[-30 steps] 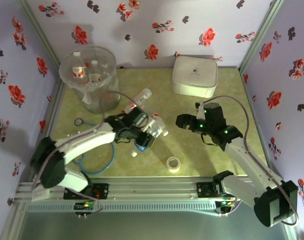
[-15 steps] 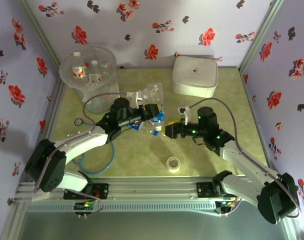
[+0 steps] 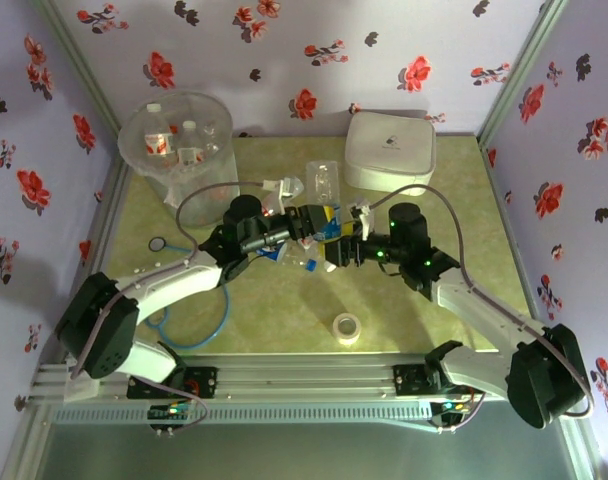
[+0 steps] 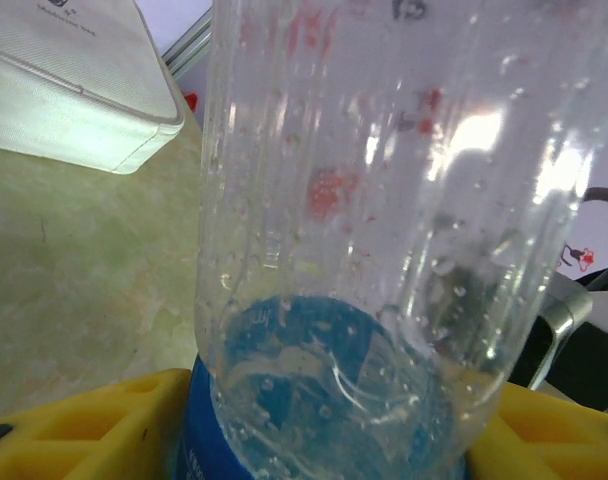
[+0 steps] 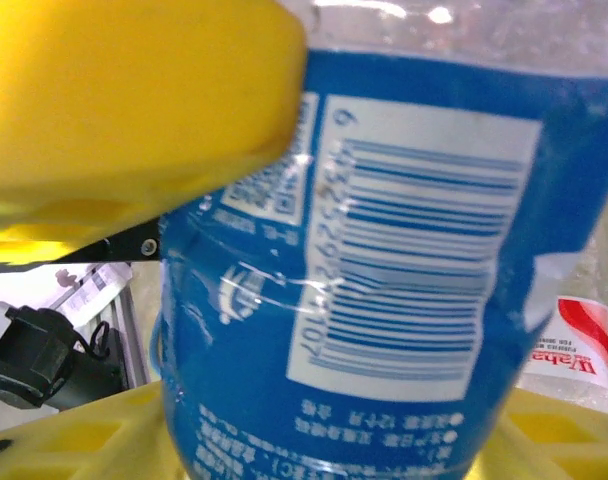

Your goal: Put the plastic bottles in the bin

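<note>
Since both tools meet on one blue-labelled bottle just above centre of the top view, the step in hand reads as a hand-over, or a shared carry, toward the bin at upper left. To do it well, only one tool should let go, and only once the other has a firm squeeze on the label band. The wall looks thin and beaded with droplets, so probably slippery: clamp on the label, not the bare clear body. State of the left tool: clenched on the bottle, label seated between its yellow fingers, clear body running up and away from the camera. State of the right tool: its fingers flank the barcode side of the same label; whether they press yet, cannot tell. The bottle appears lifted off the tabletop, directly between the two tools and well apart from the bin, which holds a few bottles.
</note>
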You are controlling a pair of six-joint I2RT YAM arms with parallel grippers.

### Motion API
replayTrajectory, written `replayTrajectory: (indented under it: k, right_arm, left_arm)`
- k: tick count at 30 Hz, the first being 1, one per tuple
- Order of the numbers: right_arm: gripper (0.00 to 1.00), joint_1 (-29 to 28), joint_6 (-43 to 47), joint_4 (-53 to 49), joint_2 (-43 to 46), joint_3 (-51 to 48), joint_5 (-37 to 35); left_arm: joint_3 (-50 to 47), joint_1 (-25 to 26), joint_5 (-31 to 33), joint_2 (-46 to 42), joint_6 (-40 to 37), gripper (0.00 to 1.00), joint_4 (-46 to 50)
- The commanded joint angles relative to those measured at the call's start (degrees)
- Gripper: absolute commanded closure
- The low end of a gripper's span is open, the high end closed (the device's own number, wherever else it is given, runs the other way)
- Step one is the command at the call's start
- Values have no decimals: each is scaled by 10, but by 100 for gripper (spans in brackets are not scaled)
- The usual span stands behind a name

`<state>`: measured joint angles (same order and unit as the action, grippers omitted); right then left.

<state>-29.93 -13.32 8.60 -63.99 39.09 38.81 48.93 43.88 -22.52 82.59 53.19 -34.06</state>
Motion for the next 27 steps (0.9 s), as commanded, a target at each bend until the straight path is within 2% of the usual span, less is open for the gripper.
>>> replayTrajectory:
  k: [1, 4, 6, 11, 14, 19, 25, 27]
  right_arm:
    - [43, -5, 15, 41, 0, 16, 4]
    - [52, -5, 24, 24, 6, 14, 2]
    - [55, -5, 33, 8, 8, 16, -2]
    - [59, -5, 57, -42, 6, 19, -5]
    - [60, -8, 78, -84, 4, 20, -7]
    - [60, -15, 103, -132, 6, 23, -9]
    - [60, -16, 109, -137, 7, 23, -11]
    - [60, -16, 110, -137, 6, 26, -12]
  left_arm:
    - [16, 2, -12, 13, 5, 38, -30]
    - [23, 2, -13, 14, -3, 36, -18]
    - [26, -1, -13, 14, -4, 32, -18]
    - [52, -26, -21, 9, -29, 9, 13]
    - [89, -41, -21, 9, -69, 2, 74]
    - [133, -56, -21, 25, -114, 1, 141]
    - [162, -58, -29, 40, -138, 7, 192]
    - [164, -59, -29, 36, -150, 12, 210]
